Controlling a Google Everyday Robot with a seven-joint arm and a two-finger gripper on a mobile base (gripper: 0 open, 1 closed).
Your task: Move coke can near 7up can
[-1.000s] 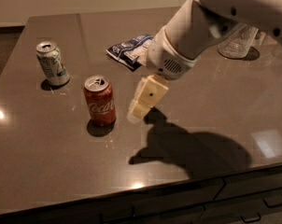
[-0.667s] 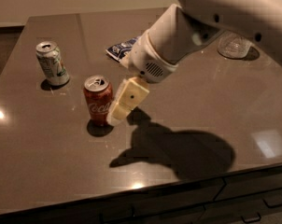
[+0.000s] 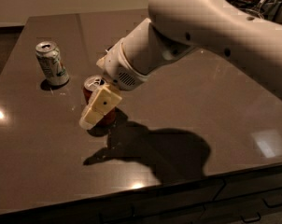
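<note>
The claw (image 3: 93,113) hangs low against the front of the upright coke can (image 3: 91,87) on the dark counter (image 3: 192,111) (gripping it or not, I cannot tell), with the 7up can (image 3: 51,63) standing near, up-left.

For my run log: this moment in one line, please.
gripper: at red aluminium coke can | pale green-white 7up can: upright, apart

No lettering reads on the coke can (image 3: 89,90) just behind the gripper (image 3: 98,108), nor on the 7up can (image 3: 52,64) beyond it.
</note>
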